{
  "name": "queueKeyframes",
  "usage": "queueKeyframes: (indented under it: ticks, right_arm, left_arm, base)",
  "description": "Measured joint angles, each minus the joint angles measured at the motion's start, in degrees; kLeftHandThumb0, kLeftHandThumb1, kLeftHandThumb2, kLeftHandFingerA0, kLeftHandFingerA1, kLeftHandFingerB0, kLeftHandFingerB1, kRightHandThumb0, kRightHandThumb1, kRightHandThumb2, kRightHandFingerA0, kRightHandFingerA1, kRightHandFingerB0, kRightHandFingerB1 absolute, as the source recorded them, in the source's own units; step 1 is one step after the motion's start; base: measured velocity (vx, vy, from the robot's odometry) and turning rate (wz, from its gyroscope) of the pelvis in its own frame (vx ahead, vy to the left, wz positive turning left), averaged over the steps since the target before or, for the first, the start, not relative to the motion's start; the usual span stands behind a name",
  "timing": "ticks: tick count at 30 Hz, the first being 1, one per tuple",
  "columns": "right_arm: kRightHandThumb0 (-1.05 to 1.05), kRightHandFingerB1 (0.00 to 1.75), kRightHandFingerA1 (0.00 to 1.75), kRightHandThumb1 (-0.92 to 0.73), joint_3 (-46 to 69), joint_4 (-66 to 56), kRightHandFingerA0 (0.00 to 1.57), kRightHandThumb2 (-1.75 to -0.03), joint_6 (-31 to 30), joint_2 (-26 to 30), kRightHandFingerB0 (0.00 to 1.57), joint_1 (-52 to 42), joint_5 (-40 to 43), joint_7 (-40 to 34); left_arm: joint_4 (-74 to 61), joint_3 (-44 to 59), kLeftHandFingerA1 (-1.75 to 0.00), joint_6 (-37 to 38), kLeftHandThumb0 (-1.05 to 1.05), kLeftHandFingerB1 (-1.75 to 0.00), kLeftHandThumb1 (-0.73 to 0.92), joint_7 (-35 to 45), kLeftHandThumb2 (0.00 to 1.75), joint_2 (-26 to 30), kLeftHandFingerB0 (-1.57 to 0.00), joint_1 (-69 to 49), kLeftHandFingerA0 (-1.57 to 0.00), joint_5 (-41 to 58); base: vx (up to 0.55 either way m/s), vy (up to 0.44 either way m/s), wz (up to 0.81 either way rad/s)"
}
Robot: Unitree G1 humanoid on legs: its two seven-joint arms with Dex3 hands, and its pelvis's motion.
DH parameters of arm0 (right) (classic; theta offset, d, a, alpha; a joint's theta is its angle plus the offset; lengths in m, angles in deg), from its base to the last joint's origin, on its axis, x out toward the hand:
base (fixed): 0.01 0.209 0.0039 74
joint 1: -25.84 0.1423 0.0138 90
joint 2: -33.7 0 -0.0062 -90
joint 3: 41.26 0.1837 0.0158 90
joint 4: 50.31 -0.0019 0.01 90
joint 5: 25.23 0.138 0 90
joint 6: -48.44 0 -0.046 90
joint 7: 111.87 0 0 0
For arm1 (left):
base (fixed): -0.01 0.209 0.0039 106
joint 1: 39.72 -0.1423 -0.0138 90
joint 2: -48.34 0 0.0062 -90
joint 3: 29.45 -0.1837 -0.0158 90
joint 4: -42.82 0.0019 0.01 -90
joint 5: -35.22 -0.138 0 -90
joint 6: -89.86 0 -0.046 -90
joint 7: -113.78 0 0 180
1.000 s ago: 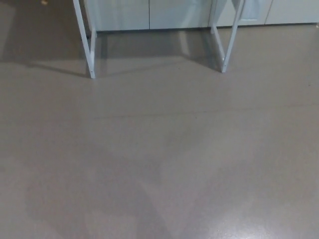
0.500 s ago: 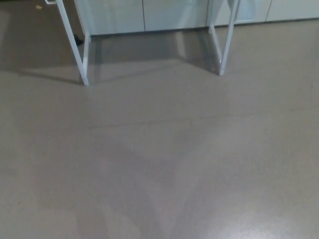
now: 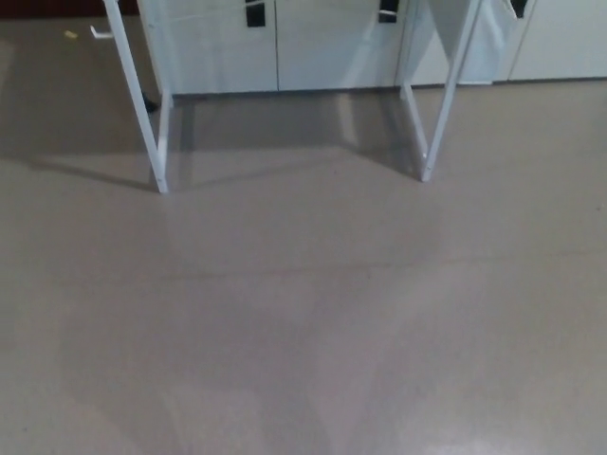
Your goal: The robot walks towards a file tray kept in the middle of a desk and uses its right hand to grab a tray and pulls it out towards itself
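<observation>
A: We're in the approach step, I'd say. The head view looks down at bare grey-brown floor [image 3: 303, 313], with only the white legs of the desk showing at the far edge: the left leg [image 3: 152, 123] and the right leg [image 3: 438, 104].

B: And the file tray?

A: Out of sight. The desk top is above the frame, so the tray, which the task puts in the middle of that top, can't be seen from here.

B: What about each robot hand?

A: Neither shows in the view, left or right, so whether the fingers are apart or together I cannot tell.

B: Next move?

A: My judgement: close the gap to the desk, square up between the two legs, raise the view to find the tray, then bring the right robot hand in.

B: The room?

A: Smooth, slightly glossy floor with soft shadows near us. White cabinet doors [image 3: 332, 47] with dark handles line the far wall behind the desk. A small yellowish scrap [image 3: 99, 33] lies far left.
</observation>
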Motion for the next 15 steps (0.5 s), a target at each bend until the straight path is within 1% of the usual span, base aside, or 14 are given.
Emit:
queueKeyframes:
  ticks: [1, 4, 7, 9, 11, 13, 15]
  right_arm:
    - [-0.19, 0.53, 0.68, -0.38, -0.1, 0.0, 0.47, -0.86, 0.1, 0.1, 0.19, 0.2, -0.1, -0.1]
    - [-0.19, 0.53, 0.68, -0.39, 0.0, -0.8, 0.47, -0.87, 0.9, 0.3, 0.18, 0.1, -0.2, -0.5]
    - [-0.2, 0.53, 0.68, -0.38, 0.0, -0.9, 0.48, -0.87, 1.1, 0.5, 0.19, 0.1, -0.3, -0.9]
    - [-0.2, 0.53, 0.68, -0.39, -0.2, -0.8, 0.49, -0.87, 1.4, 0.5, 0.19, 0.1, -0.5, -1.1]
    - [-0.2, 0.53, 0.69, -0.38, -0.5, -0.7, 0.5, -0.87, 1.5, 0.5, 0.19, 0.1, -0.8, -1.5]
    - [-0.2, 0.53, 0.69, -0.39, -0.7, -0.7, 0.49, -0.87, 1.6, 0.5, 0.19, 0.0, -0.9, -1.7]
    - [-0.21, 0.53, 0.7, -0.38, -0.8, -0.6, 0.5, -0.87, 1.6, 0.5, 0.19, -0.2, -1.0, -1.8]
  left_arm:
    - [0.0, 0.0, -0.72, 0.1, -0.1, -0.62, 0.2, 0.0, 0.94, -0.1, -0.25, 0.0, -0.4, 0.0]
    - [-0.2, -0.3, -0.71, 0.5, -0.09, -0.62, 0.22, 0.1, 0.95, -0.3, -0.25, 0.3, -0.41, 0.0]
    - [-0.3, -0.4, -0.74, 0.5, -0.07, -0.64, 0.21, 0.0, 0.95, -0.4, -0.28, 0.3, -0.44, 0.0]
    - [-0.3, -0.3, -0.71, 0.5, -0.09, -0.62, 0.23, 0.0, 0.96, -0.4, -0.26, 0.3, -0.41, 0.0]
    - [-0.1, -0.5, -0.72, 0.5, -0.09, -0.62, 0.2, -0.1, 0.95, -0.4, -0.25, 0.4, -0.43, 0.0]
    - [0.0, -0.6, -0.75, 0.5, -0.07, -0.64, 0.21, -0.1, 0.96, -0.4, -0.3, 0.5, -0.46, 0.0]
    - [-0.2, -0.5, -0.74, 0.5, -0.07, -0.63, 0.2, -0.2, 0.95, -0.3, -0.27, 0.4, -0.45, 0.0]
  base:
    - [0.28, -0.251, -0.02]
    - [0.23, -0.377, 0.27]
    - [0.18, -0.116, -0.04]
    - [0.19, -0.024, -0.04]
    - [0.13, 0.048, -0.08]
    - [0.18, 0.107, -0.1]
    - [0.24, 0.186, 0.0]
